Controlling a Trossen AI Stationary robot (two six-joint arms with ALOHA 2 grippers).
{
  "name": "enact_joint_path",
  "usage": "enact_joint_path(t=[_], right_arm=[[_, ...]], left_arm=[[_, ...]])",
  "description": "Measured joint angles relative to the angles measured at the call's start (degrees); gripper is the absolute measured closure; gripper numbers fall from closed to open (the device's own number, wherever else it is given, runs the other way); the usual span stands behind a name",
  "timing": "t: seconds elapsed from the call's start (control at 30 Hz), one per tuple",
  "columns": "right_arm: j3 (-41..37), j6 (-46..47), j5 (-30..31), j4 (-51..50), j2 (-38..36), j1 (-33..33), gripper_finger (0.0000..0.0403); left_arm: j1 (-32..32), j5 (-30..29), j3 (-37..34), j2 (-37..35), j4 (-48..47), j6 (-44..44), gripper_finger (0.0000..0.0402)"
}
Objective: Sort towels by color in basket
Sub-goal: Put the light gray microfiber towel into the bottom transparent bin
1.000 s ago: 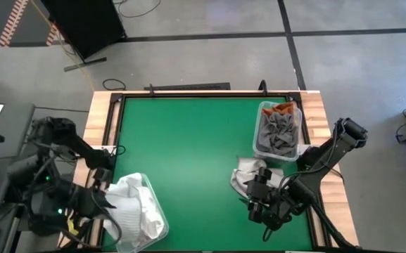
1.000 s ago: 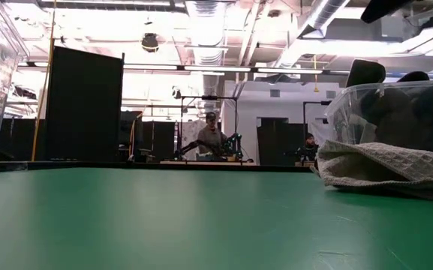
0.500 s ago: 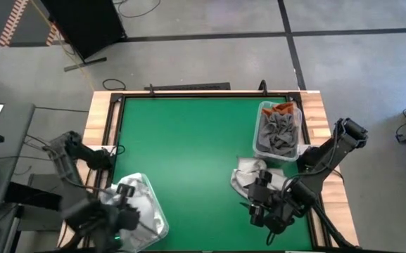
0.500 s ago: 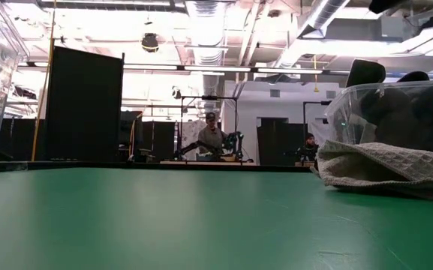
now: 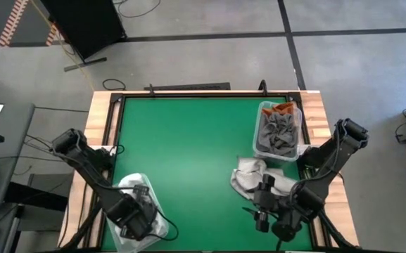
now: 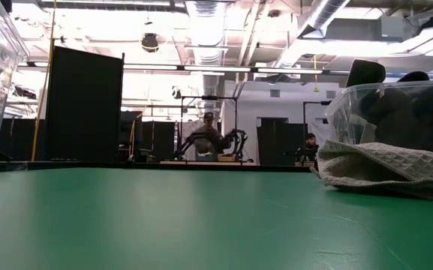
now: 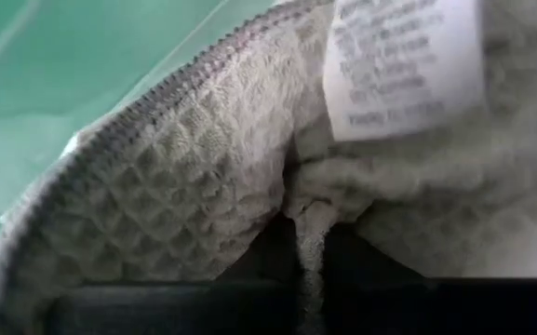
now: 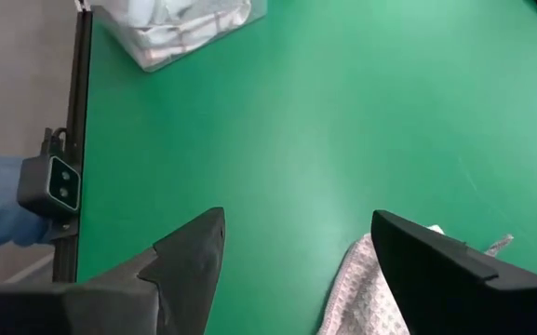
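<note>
- Our left gripper is down inside the clear plastic bin of white cloths at the near left corner of the green table top. We judge it is there to set a pale cloth with its own kind.
- Its wrist view is filled with a pale waffle-weave towel with a white care label. A fold of that towel runs down between the dark fingers, which are pressed together and appear to pinch it.
- Our right gripper hovers over the near right part of the table with its fingers spread wide and nothing between them. Just ahead of it lies a loose light grey waffle towel, whose edge shows beside one finger in the right wrist view. We take it that the jaws are parted so as to come down around this towel.
- This loose towel rests on the table just in front of the clear plastic bin of dark grey cloths at the right edge, and it looks to touch the bin's near wall.
- A rust-orange cloth lies at the far end of that bin, so the darker colours are gathered on the right and the whites on the left.
- Remaining, as we judge it, is the loose towel on the table.
</note>
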Motion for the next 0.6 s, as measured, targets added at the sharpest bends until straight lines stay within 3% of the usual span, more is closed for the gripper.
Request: enact_joint_path(t=[0.13, 0.3, 0.47, 0.6], right_arm=[[0.0, -0.02, 0.38, 0.53, 0.0, 0.34, 0.0101], [0.0, -1.3, 0.4, 1.73, 0.02, 0.34, 0.0101], [0.0, -1.71, 0.4, 1.72, 0.02, 0.34, 0.0101], [0.0, -2.52, 0.4, 1.91, 0.04, 0.27, 0.0101]], left_arm=[[0.72, -0.03, -2.79, -0.11, 2.48, -0.33, 0.0365], [1.63, 0.06, -2.13, -0.01, 1.68, -0.43, 0.0292], [2.0, 2.49, 3.98, -0.16, -3.76, -0.52, 0.0208], [2.04, 3.01, 12.76, -0.19, -11.66, -0.49, 0.0165]])
